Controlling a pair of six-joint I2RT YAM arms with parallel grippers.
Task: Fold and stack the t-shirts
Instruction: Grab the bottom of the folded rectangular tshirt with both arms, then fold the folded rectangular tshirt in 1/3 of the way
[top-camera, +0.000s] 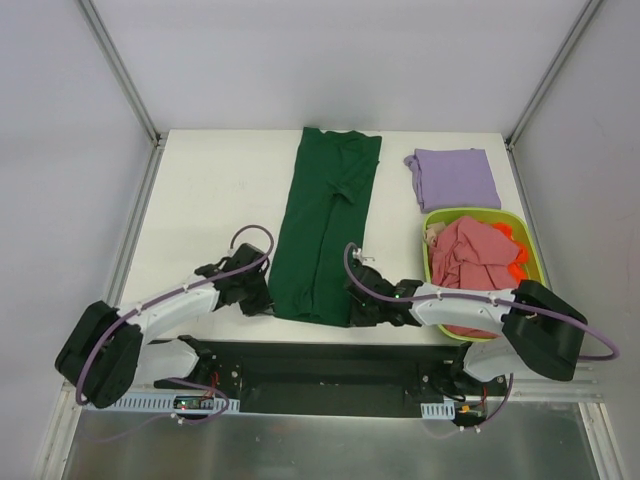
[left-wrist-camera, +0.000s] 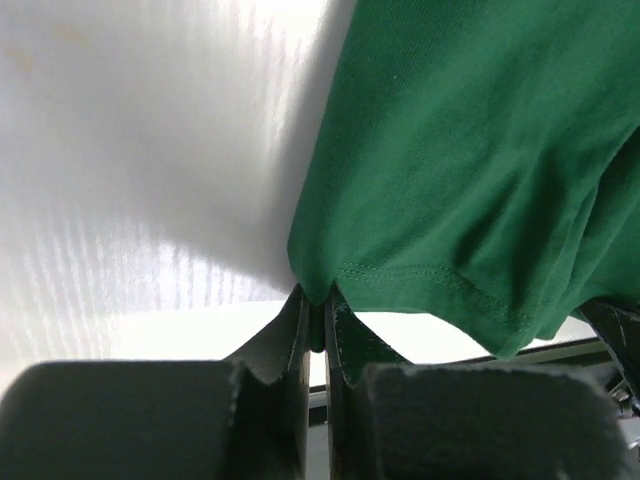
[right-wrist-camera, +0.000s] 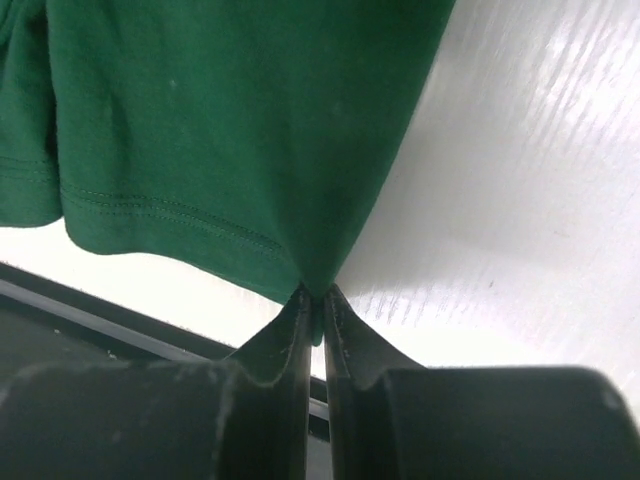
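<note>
White table (top-camera: 215, 190) — your work surface, listed here from your left.

Item one: left gripper (top-camera: 262, 300), low near the front edge. Its fingers (left-wrist-camera: 295, 335) are pressed together on the near left hem corner of the dark green t-shirt (top-camera: 325, 225). Your left wrist view shows the stitched hem running into the narrow slit between them.

Item two: the dark green t-shirt itself, a long narrow strip down the middle of the table. It reaches from the far edge to the near edge, hem end towards you, with creases across its far half.

Item three: right gripper (top-camera: 358, 308), at the near right hem corner of the same shirt. It is just closing on the cloth, which tapers to a point between the fingers (right-wrist-camera: 295, 335).

Item four: lilac-purple t-shirt (top-camera: 455, 178), folded into a rough square at the far right of the table, just beyond the basket.

Item five: lime-green basket (top-camera: 475, 213), right side. It holds the pinkish-red t-shirt (top-camera: 470, 255), crumpled. A beige one (top-camera: 433, 236) shows at its far left corner and the small orange objects (top-camera: 515, 262) along its right wall. Your right arm crosses above its near end.
</note>
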